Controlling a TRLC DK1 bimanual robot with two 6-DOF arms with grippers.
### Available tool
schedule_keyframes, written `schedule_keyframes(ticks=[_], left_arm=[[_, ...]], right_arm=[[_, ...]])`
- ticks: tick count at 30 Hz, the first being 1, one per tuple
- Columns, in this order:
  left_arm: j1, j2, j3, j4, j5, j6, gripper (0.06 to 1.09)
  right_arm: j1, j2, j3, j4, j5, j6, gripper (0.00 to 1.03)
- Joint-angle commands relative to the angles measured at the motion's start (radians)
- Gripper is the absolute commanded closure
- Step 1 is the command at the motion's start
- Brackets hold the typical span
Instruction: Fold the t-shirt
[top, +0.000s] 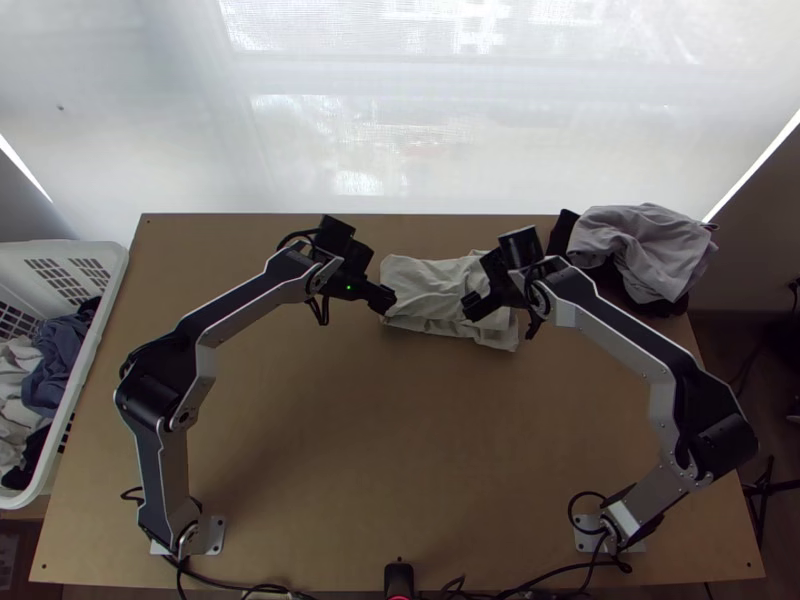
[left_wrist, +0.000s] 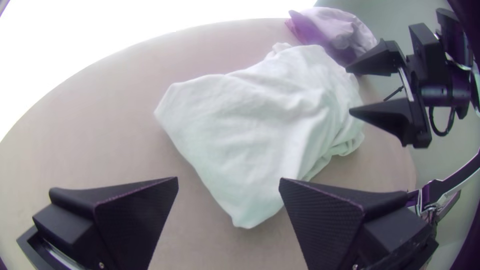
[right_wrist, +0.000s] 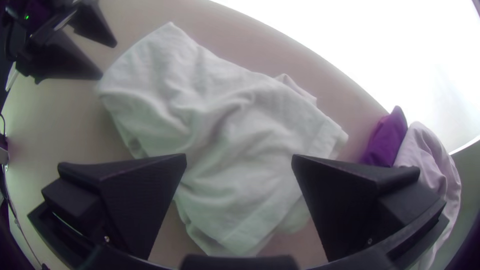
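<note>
In the top view my left gripper (top: 383, 298) is at the left end of the t-shirt (top: 435, 292), and my right gripper (top: 478, 306) is over its right part. The pale t-shirt lies as a compact, wrinkled bundle with layers showing at its edges. The left wrist view has my left gripper (left_wrist: 228, 182) open, a corner of the t-shirt (left_wrist: 250, 120) between and beyond its fingertips. Open too, my right gripper (right_wrist: 239, 159) has the middle of the t-shirt (right_wrist: 225, 115) beneath it in the right wrist view. Neither grips any cloth.
A pile of grey and black cloth (top: 645, 245) lies at the table's back right corner. At the far left stands a white basket (top: 90, 345) with clothes inside. Bare wooden table (top: 390, 450) stretches between the arms' bases, and cables run along the near edge.
</note>
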Motion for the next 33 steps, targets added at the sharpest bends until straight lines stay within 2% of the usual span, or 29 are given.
schedule_keyframes(ticks=[1,10,18,25,28,33], left_arm=[[-0.022,0.079,0.147,-0.029,0.001,-0.010,0.10],[-0.085,0.258,0.438,-0.087,-0.009,-0.047,0.10],[-0.079,0.318,0.415,-0.141,-0.025,-0.022,0.10],[-0.037,0.301,0.381,-0.139,-0.027,0.005,0.10],[-0.042,0.283,0.381,-0.141,-0.027,0.008,0.10],[-0.062,0.251,0.381,-0.142,-0.027,0.008,0.10]], right_arm=[[0.090,0.003,-0.024,0.001,0.000,-0.005,0.05],[0.143,0.118,-0.089,0.072,0.000,0.005,0.05],[0.106,0.124,-0.101,0.078,0.000,0.008,0.05],[0.081,0.022,-0.110,0.070,0.000,0.005,0.05],[0.098,-0.056,-0.113,0.070,0.015,-0.018,0.05],[0.158,-0.145,-0.156,0.090,0.109,-0.148,0.05]])
